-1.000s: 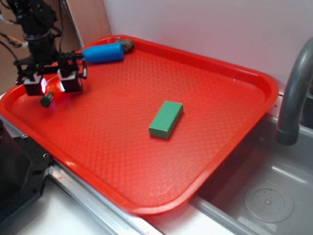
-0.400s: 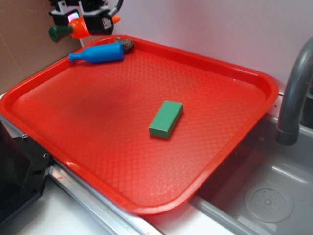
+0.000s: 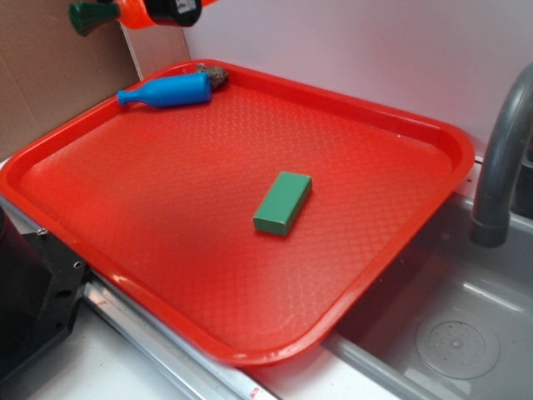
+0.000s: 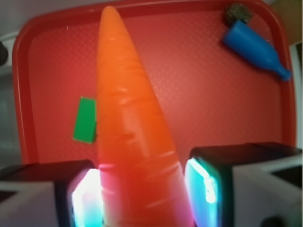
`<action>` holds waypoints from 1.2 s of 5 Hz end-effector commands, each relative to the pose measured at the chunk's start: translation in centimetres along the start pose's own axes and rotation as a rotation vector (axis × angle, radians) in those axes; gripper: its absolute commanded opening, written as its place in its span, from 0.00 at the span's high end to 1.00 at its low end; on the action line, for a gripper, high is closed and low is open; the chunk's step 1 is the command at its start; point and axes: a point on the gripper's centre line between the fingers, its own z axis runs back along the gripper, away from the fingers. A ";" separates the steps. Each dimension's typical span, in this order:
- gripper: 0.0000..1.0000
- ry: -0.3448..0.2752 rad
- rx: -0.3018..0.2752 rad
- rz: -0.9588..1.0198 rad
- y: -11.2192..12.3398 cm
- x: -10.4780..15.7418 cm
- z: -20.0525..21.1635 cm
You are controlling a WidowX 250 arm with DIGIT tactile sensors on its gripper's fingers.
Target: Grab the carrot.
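The carrot sits squarely between the two pads of the gripper, its long axis running straight out ahead of the wrist camera with the tapered tip pointing away and the thick body pinched low in the frame — so there is no offset to close; the fingers are clamped on it from both sides. In the exterior view the carrot hangs at the very top left, well above the red tray and clear of it, lying roughly level with its dark green stub end poking out to the left. The carrot is smooth, glossy orange plastic with shallow moulded ridges across it, and the pads on either side glow from within. The grab itself reads as done. Below, the tray's floor shows a fine diamond-textured pattern; on it rest the blue bottle-shaped toy near the far rim, touching a small dark brown lump — and the green rectangular block, matte and sharp-edged, well apart toward the middle. A grey faucet arches over the sink to the right.
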 end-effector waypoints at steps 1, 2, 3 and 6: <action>1.00 -0.112 0.023 -0.049 -1.2 -4.0 3.1; 1.00 -0.137 0.060 0.047 0.5 -4.9 3.7; 1.00 -0.140 0.060 0.124 3.2 -5.0 4.0; 1.00 -0.161 0.104 0.194 5.7 -2.5 2.9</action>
